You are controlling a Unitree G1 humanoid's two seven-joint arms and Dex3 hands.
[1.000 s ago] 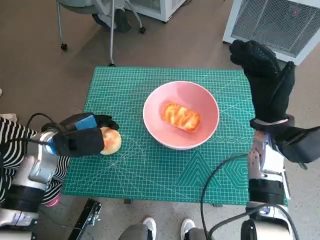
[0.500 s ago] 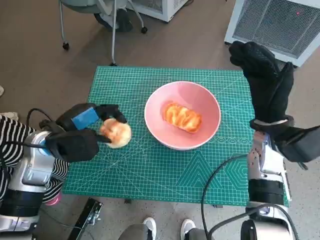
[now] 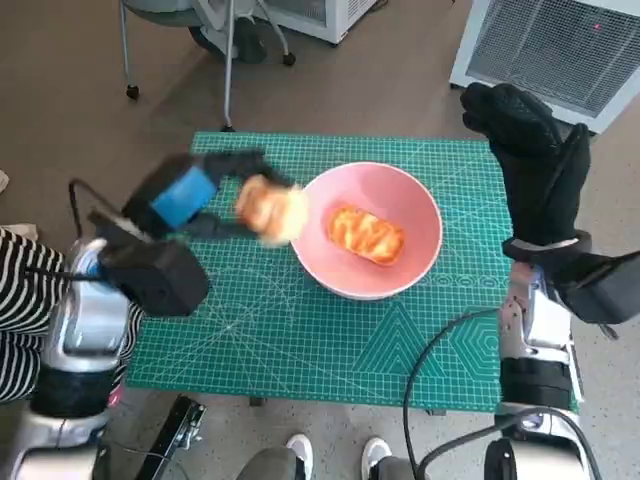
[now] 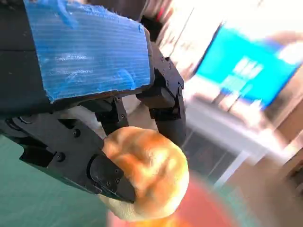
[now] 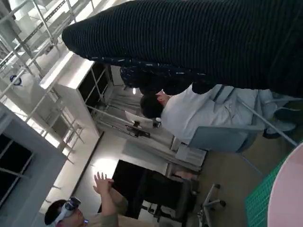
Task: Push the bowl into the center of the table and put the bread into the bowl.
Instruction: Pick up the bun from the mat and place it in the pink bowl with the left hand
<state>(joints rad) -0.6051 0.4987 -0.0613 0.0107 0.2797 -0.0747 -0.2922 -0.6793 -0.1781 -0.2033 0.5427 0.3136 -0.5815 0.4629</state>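
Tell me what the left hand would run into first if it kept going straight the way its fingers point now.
Probably the pink bowl. The left hand, holding a bread roll, points toward the bowl's near rim, where another bread already lies. It looks raised, so it might pass over the rim; height is unclear.

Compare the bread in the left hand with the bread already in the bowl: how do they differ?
The held bread roll is round and pale golden; the bread in the bowl is longer, deeper orange and glazed-looking. The roll is gripped by the left hand beside the pink bowl's rim, while the other lies on the bowl's bottom. Both are baked pieces.
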